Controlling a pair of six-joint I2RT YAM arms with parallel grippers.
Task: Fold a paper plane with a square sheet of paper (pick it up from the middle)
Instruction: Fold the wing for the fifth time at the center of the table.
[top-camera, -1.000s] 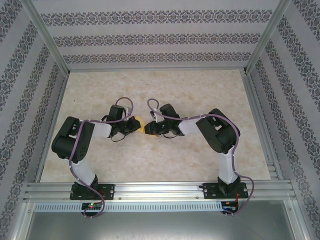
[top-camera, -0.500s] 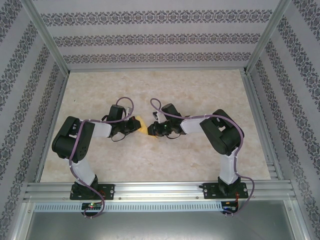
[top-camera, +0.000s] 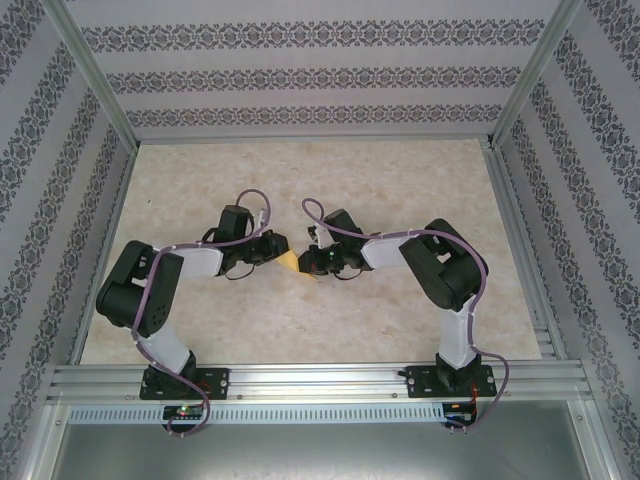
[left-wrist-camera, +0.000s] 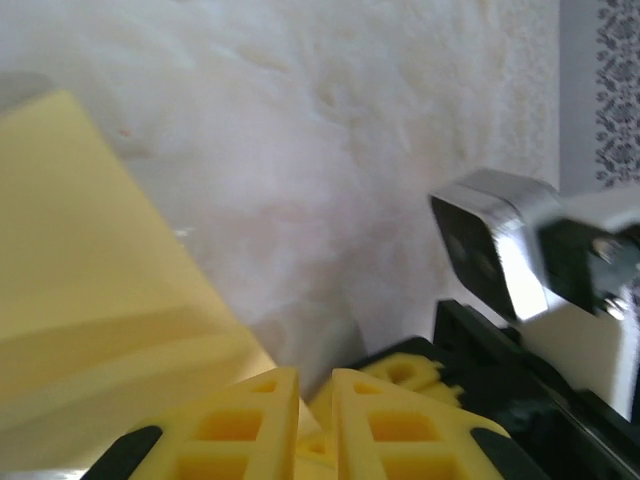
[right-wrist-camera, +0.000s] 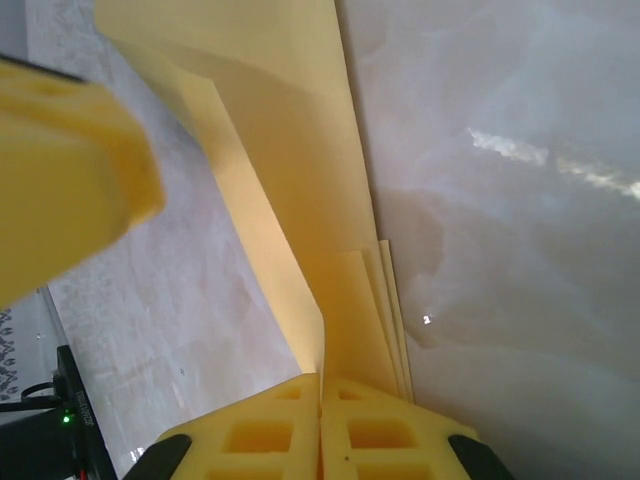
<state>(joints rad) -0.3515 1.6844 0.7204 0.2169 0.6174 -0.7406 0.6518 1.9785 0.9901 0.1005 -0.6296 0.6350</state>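
The square sheet of paper (top-camera: 297, 263) is yellow and folded into narrow stacked layers, lying low over the table between the two grippers. In the right wrist view the folded paper (right-wrist-camera: 300, 150) runs straight down between the fingers of my right gripper (right-wrist-camera: 321, 380), which is shut on it. My right gripper (top-camera: 308, 262) sits at the paper's right end. My left gripper (top-camera: 277, 248) is at its left end. In the left wrist view the left gripper (left-wrist-camera: 315, 375) shows a narrow gap between its jaws, and the paper (left-wrist-camera: 90, 300) slopes away to the left of its fingers.
The pale marbled table (top-camera: 400, 180) lies under both arms. Patterned walls and aluminium rails (top-camera: 310, 380) bound it. The right arm's wrist camera (left-wrist-camera: 490, 255) is close on the right in the left wrist view. A blurred left finger (right-wrist-camera: 60, 170) looms at the upper left of the right wrist view.
My right gripper has closed onto the folded paper. The left jaws have parted slightly. The left arm has shifted a little; the paper now lies lower and more to the right.
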